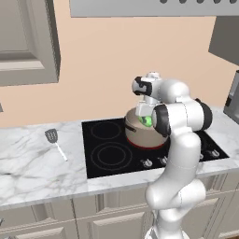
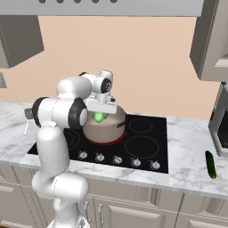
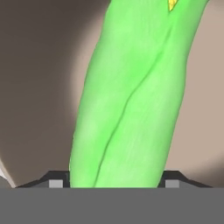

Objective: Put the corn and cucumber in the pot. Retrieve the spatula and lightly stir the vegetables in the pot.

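My gripper point(image 1: 146, 118) hangs just over the mouth of the beige pot point(image 1: 136, 135) on the middle of the stove. It is shut on the corn point(image 3: 131, 100), a bright green husked ear with a bit of yellow at its far tip. In the right base view the corn point(image 2: 99, 117) shows green under the hand, level with the rim of the pot point(image 2: 110, 130). The dark green cucumber point(image 2: 210, 165) lies on the counter right of the stove. The spatula point(image 1: 52, 137), with its grey slotted head and white handle, lies on the counter left of the stove.
The black cooktop point(image 1: 107, 156) has a row of knobs point(image 2: 117, 160) along its front edge. A dark appliance point(image 2: 220, 129) stands at the far right of the marble counter. Wall cabinets and a range hood hang overhead.
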You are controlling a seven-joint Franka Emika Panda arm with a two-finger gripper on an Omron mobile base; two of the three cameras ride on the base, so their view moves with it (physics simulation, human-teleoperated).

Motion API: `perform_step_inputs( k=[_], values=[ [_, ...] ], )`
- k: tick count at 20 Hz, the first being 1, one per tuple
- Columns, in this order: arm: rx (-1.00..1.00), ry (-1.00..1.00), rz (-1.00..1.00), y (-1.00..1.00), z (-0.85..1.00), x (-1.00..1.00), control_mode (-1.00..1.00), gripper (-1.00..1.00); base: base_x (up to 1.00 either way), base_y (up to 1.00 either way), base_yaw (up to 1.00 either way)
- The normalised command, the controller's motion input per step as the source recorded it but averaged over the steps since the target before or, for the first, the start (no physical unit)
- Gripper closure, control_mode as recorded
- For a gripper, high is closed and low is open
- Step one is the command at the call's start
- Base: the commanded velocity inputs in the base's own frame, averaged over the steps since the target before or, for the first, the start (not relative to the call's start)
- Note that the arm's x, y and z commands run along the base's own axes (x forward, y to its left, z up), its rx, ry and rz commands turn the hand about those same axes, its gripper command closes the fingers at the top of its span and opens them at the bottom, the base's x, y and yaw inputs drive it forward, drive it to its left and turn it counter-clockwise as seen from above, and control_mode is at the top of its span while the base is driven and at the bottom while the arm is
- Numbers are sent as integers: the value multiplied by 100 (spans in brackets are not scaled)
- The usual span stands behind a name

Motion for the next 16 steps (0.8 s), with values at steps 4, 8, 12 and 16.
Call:
perform_step_inputs(
  k=[4,8,12,16],
  values=[
    [-2,0,-8,5,4,0,-100,-100,0,0,0],
    [-6,-1,-3,7,22,-18,-100,-100,0,0,0],
    [0,-28,0,0,21,-100,-100,-100,0,0,0],
    [0,-33,0,0,1,-100,-100,-100,0,0,0]
  ],
)
